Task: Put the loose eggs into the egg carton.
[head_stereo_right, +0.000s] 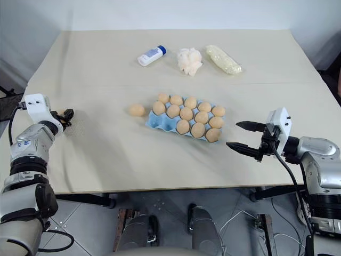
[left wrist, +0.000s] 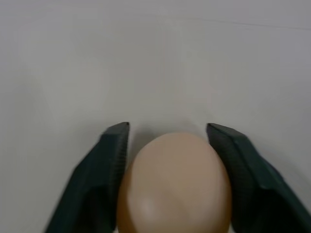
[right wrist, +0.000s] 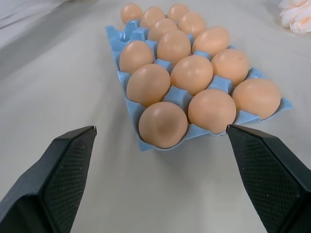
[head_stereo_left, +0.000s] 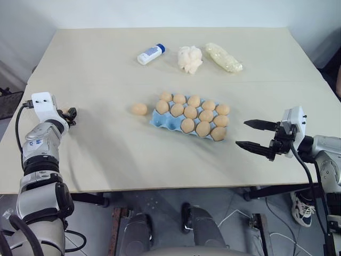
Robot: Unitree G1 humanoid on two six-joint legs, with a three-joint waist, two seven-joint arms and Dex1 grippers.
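Left eye view shows a big tan table point(head_stereo_left: 106, 154) with everything on it. The light blue egg carton point(head_stereo_left: 157, 120) sits in the middle of the table, between the two grippers, closer to the right one. Thirteen brown eggs fill most of its cups. At the carton end farthest from the right gripper, some cups are bare.

The right gripper point(head_stereo_left: 254, 134) hangs just past the full end of the carton, pointing at it. Its two black fingers point(right wrist: 58, 179) are spread wide with nothing between them. The nearest egg in the carton point(right wrist: 163, 124) sits right ahead of it.

The left gripper point(head_stereo_left: 70, 115) is far off to the carton's other side, low over the table. Its fingers point(left wrist: 99, 179) are closed in on a loose egg point(left wrist: 175, 187), one finger on each side.

Another loose egg point(head_stereo_left: 139, 109) lies on the table just beside the carton's bare end, between the left gripper and the carton.

Far past the carton lie a white bottle with a blue cap point(head_stereo_left: 151, 54), a lumpy white wad point(head_stereo_left: 189, 58) and a pale bag point(head_stereo_left: 224, 57).
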